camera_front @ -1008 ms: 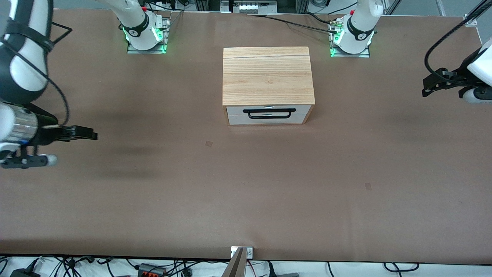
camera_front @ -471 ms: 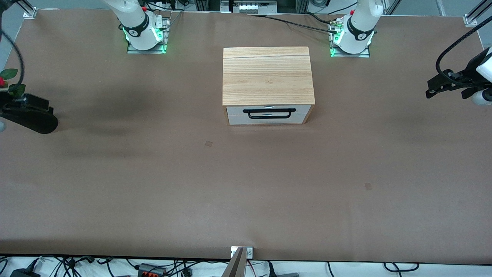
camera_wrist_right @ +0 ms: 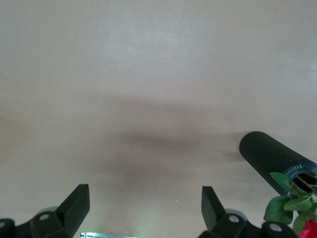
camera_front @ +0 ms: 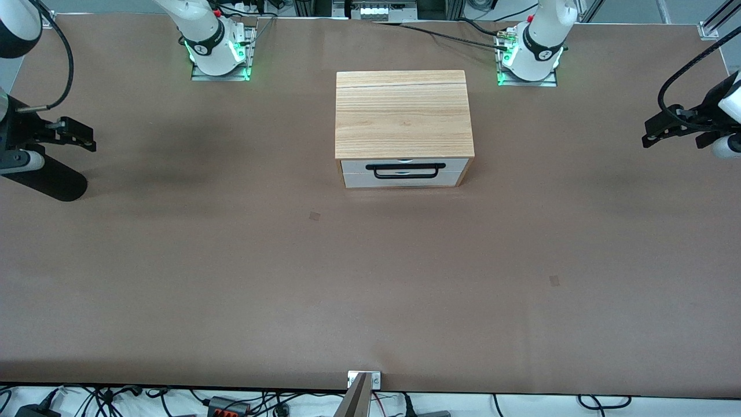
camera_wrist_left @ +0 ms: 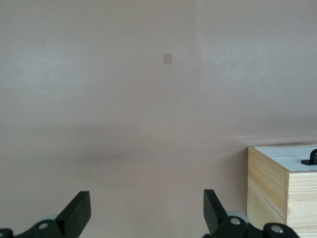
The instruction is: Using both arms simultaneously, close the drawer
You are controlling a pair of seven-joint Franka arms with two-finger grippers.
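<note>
- Starting at the lower edge of the frame, we see the brown desk [camera_front: 370,324] with only two small square marks [camera_front: 554,281] on it.
- At centre frame, slightly above the middle, sits the drawer [camera_front: 403,174]. Its white front and black bar handle [camera_front: 405,170] face the front camera and look flush with the light wooden box [camera_front: 403,113]. We judge it fully pushed in, so little or nothing of the closing is left.
- At mid-height on the frame edge at the right arm's end, the right end effector [camera_front: 81,134] hangs over the desk. It is well apart from the drawer, released and empty.
- At the same height on the frame edge at the left arm's end, the left end effector [camera_front: 654,133] hangs likewise, also released and holding nothing.
- We read this wide, mirrored stance as both arms standing clear of the box rather than lined up to push.
- Along the top of the frame, the two arm bases [camera_front: 220,52] flank the box and glow green.
- The right wrist view adds what the front view barely shows. Its spread fingers [camera_wrist_right: 79,201] frame bare desk, and a ribbed black vase [camera_wrist_right: 272,158] lies beside them with a red rose [camera_wrist_right: 309,230] at its mouth.
- The left wrist view confirms wide-set fingers [camera_wrist_left: 79,206]. It also catches the box's corner with the white drawer front edge-on.
</note>
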